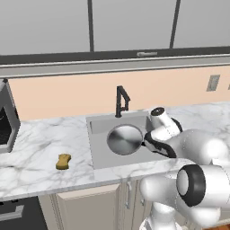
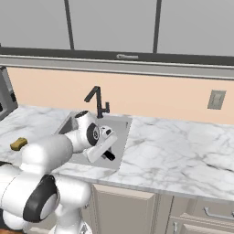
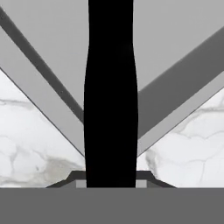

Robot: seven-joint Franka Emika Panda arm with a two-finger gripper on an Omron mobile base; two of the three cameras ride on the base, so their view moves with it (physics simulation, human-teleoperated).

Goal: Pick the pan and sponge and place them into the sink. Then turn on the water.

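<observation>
Gripping the pan's [image 1: 124,139] black handle [image 3: 110,96], the gripper [image 1: 147,143] holds the pan over the sink [image 1: 99,155], the fingers clenched on either side of the handle as the hand view shows it running straight up between them. The pan's round bowl sits inside the basin's outline, in front of the black faucet [image 1: 120,101]; whether its base already rests on the sink floor or hangs just above it cannot be told. The sponge [image 1: 64,161] lies on the marble tabletop [image 1: 40,152], toward its front edge and well apart from the sink on the left. No water shows at the spout.

By the look of it the first placing is nearly complete, with the sponge and the tap yet to come. The risks from here: letting go while the pan is still raised or tilted could make it clatter, tip against the basin wall or catch its handle on the rim. A backward pull of the hand before the fingers part fully could drag the pan out again. The arm, bent low over the basin's right side, also passes close to the faucet.
</observation>
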